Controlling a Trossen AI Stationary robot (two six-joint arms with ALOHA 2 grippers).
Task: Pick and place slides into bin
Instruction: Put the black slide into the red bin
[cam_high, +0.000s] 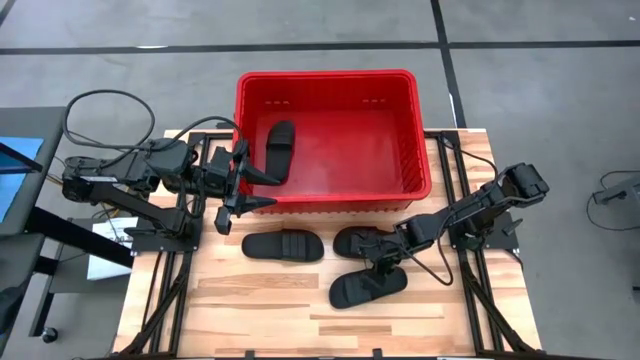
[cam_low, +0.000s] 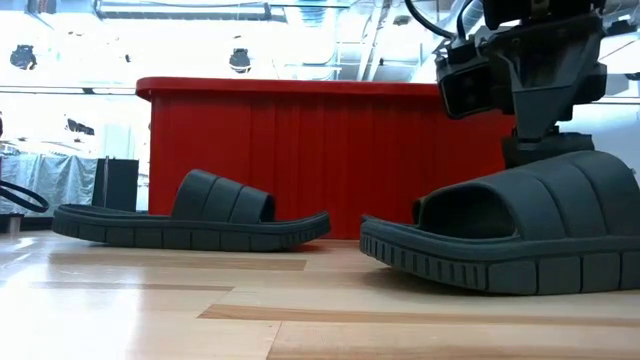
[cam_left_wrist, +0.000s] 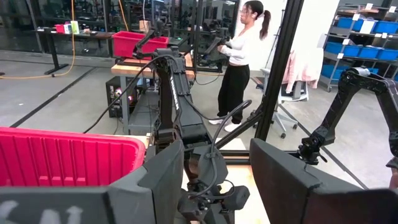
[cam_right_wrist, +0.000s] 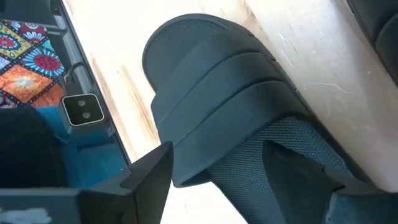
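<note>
The right gripper (cam_high: 383, 262), jaws spread, is straddling a slide (cam_right_wrist: 242, 130) lying diagonally on the worktop (cam_high: 260, 310). The left gripper (cam_high: 245, 190), jaws parted and empty, is hovering at the bin (cam_high: 330, 80) rim; only the high view shows the slide inside (cam_high: 279, 150).

Left tool (cam_high: 243, 188) is raised with fingers (cam_left_wrist: 155, 180) spread, its arm folded back behind it; right tool (cam_high: 383, 262) is lowered, fingers (cam_right_wrist: 149, 177) spread, arm extended.

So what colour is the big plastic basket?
Red: the slotted plastic basket, clearest in the high view.
</note>
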